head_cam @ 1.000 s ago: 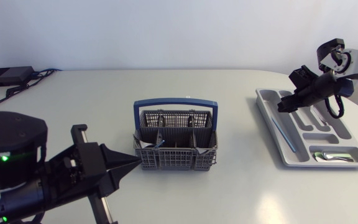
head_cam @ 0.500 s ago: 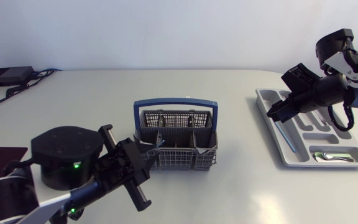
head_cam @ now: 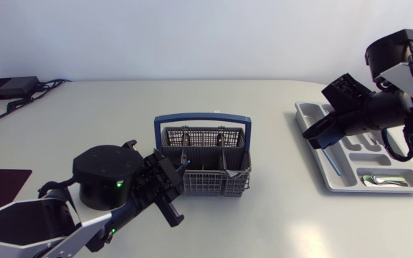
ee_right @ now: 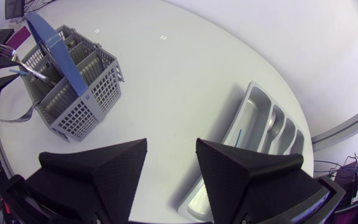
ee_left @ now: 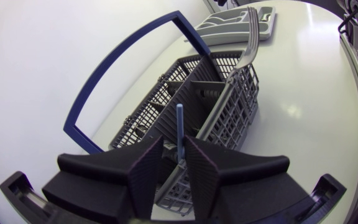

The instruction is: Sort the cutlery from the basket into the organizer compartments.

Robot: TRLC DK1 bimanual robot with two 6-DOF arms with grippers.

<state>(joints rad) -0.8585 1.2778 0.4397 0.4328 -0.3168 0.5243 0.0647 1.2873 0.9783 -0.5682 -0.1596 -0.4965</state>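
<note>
Alignment matters most here: the left fingers (ee_left: 148, 168) stand narrow, either side of an upright blue handle (ee_left: 179, 124) in the nearest pocket of the basket (ee_left: 229, 118). The handle looks closer to one finger than the other, and no firm pinch shows yet. I would centre the gap on the handle, close squarely on its flat sides, then lift straight up, so the piece clears the grid wall without dragging the light basket across the surface (head_cam: 278, 215).

The handle is a slim, smooth plastic bar. The basket is grey plastic mesh with open square cells and thin dividers, under a broad blue hoop (ee_left: 114, 74). A metal fork (ee_left: 248, 34) leans out of the far corner, tines up, glossy and likely slippery.

Farther off lies the organizer (head_cam: 335, 179), a smooth grey moulded tray with long rounded compartments, some already holding pieces. The right fingers (ee_right: 104, 168) hang over it, about half open and empty.
</note>
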